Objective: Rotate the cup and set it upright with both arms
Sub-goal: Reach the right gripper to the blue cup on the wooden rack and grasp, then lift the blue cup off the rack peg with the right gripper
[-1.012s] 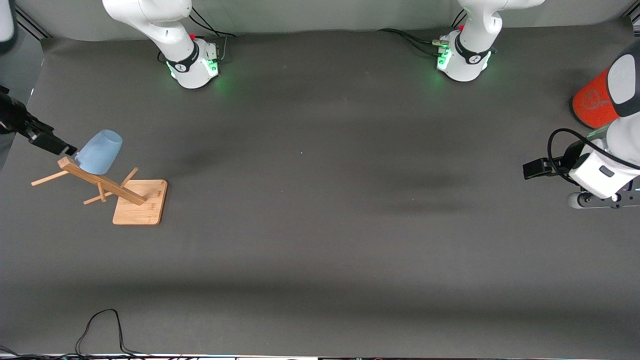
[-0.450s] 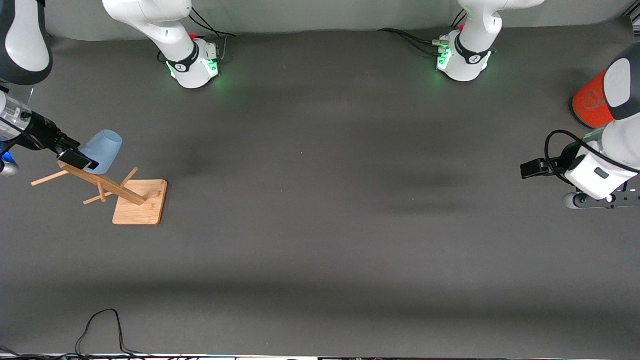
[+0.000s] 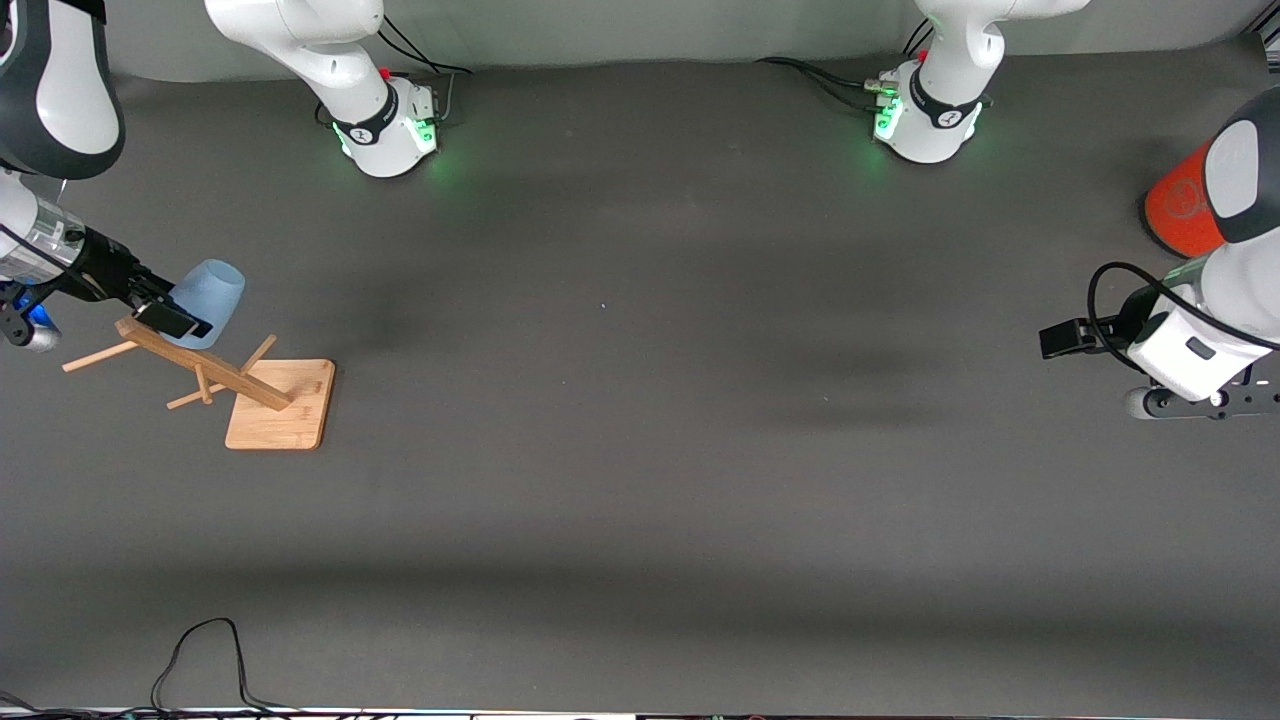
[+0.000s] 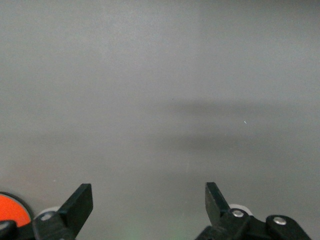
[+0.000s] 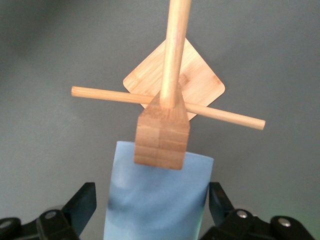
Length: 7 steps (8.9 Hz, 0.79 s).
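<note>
The pale-blue cup (image 3: 208, 292) hangs mouth-down and tilted on a peg of a wooden rack (image 3: 205, 368) at the right arm's end of the table. My right gripper (image 3: 178, 308) is open, with one finger on each side of the cup (image 5: 159, 205). In the right wrist view the right gripper (image 5: 151, 193) straddles the cup with small gaps, and the rack's square post end (image 5: 162, 141) covers part of the cup. My left gripper (image 3: 1056, 338) waits open and empty over bare mat at the left arm's end; the left wrist view (image 4: 148, 193) shows only mat between its fingers.
The rack's square wooden base (image 3: 282, 408) lies on the mat nearer the front camera than the cup, with thin pegs sticking out sideways. A large orange cylinder (image 3: 1180, 205) stands at the left arm's end. A black cable (image 3: 200, 650) lies at the front edge.
My right gripper has come down over the cup and now has its fingers on both sides of it. The left arm has barely shifted.
</note>
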### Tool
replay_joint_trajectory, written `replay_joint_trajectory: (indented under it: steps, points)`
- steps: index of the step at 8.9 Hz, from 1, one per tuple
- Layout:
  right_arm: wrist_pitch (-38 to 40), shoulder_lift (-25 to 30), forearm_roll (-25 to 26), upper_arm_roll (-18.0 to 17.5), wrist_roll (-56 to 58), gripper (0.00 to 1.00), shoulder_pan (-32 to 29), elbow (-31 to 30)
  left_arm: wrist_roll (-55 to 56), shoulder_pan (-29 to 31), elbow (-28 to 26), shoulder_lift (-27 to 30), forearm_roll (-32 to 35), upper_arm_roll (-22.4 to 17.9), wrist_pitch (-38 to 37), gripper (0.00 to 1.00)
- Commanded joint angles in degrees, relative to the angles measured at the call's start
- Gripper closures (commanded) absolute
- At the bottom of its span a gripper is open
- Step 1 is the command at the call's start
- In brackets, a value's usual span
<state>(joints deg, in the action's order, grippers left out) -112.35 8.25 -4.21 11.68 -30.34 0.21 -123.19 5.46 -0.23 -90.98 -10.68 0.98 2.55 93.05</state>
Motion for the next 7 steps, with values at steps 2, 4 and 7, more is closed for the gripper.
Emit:
replay_joint_trajectory:
  steps: [2,4,7]
  points:
    - [-1.2,1.7,-1.2,0.3,-1.7,0.17,0.5,-1.9,-0.6,0.0,-0.3,0.3,-0.4,-0.2,0.3,0.0]
    - [-1.0,1.7,-1.2,0.3,-1.6,0.41,0.5,-1.8,-0.6,0.0,-0.3,0.3,-0.4,-0.2,0.3,0.0]
    - [1.2,3.2,-1.1,-0.1,-1.7,0.41,0.6,-1.4,-0.6,0.0,-0.3,0.3,-0.4,-0.2,0.3,0.0]
